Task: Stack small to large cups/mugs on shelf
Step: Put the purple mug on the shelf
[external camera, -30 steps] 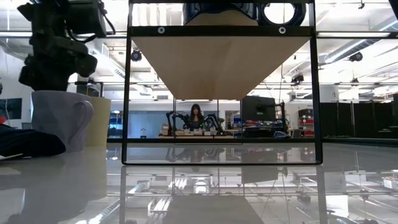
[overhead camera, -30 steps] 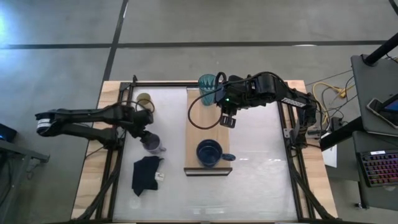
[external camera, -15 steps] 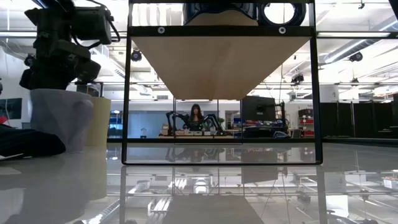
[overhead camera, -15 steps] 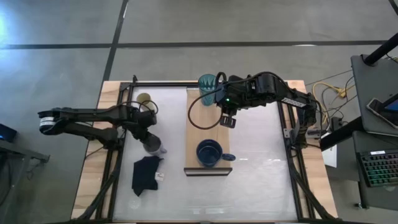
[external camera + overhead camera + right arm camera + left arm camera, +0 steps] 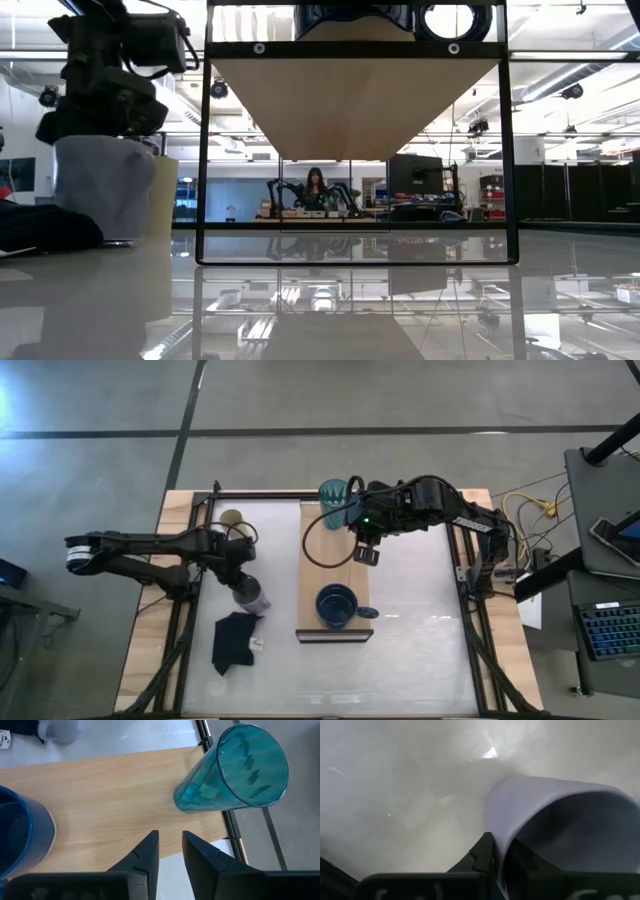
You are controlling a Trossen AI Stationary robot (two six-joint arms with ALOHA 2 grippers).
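The small lavender mug (image 5: pixel 250 598) stands on the white table left of the shelf (image 5: pixel 322 565), with my left gripper (image 5: pixel 240 582) shut on it from above. The cream cup (image 5: pixel 232 520) stands on its base at the far left. The teal tumbler (image 5: pixel 230 770) stands upright on the shelf's far end. The dark blue mug (image 5: pixel 337 605) stands near the shelf's near end. My right gripper (image 5: pixel 170 845) hovers over the shelf's right edge near the tumbler, narrowly open, with nothing between its fingers. My left gripper pinches the lavender mug's wall at the rim (image 5: pixel 495 835), one finger (image 5: pixel 481 854) outside and the other inside the mug. The fingers come from above, pointing down. The mug stays upright under the gripper (image 5: pixel 105 95), and its base (image 5: pixel 105 238) looks to be on the table.
A black cloth (image 5: pixel 237 638) lies on the table just on the near side of the lavender mug. The shelf is a raised board on a black frame (image 5: pixel 355 50). White tabletop (image 5: pixel 420 630) lies right of the shelf.
My left gripper has come down onto the lavender mug, moving a little toward the table's right and near edges, and has shut on its rim. The mug has shifted slightly the same way, and its handle no longer shows in the low view.
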